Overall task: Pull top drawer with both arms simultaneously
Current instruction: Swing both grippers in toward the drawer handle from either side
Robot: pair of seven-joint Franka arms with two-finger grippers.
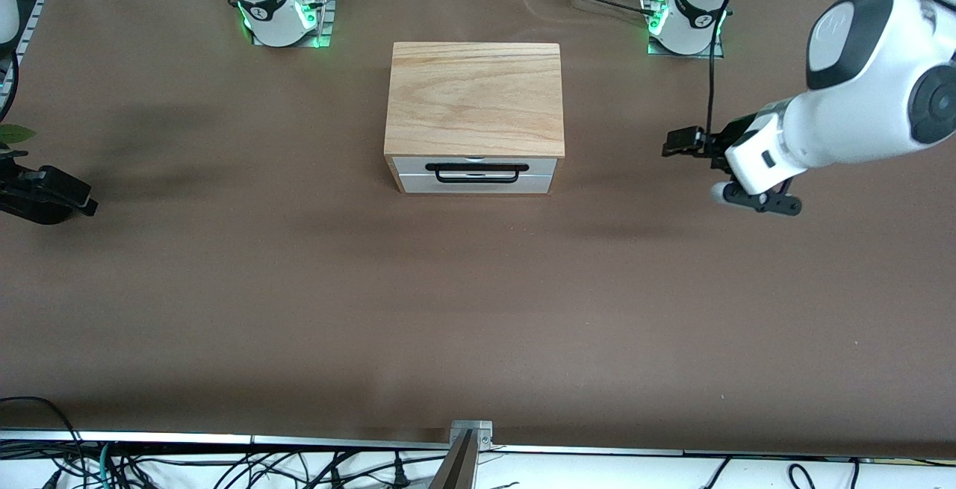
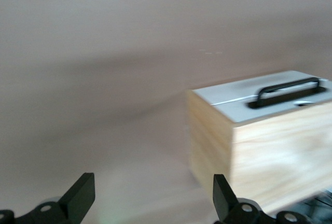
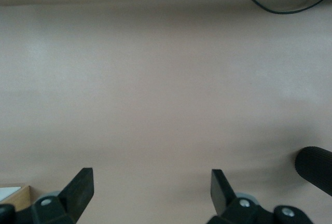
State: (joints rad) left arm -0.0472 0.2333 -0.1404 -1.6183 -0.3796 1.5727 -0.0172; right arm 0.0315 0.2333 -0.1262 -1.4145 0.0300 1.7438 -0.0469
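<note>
Brown table point(image 1: 299, 287), white shut top drawer point(image 1: 475, 166)

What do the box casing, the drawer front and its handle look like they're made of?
Box casing: light wood or wood veneer, visible oak-like grain, matte. Top drawer front: smooth white panel, probably painted or laminated. Handle: thin black bar, likely coated metal wire.

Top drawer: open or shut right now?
Shut: the top drawer has its white front flush with the wooden casing, with no interior showing.
</note>
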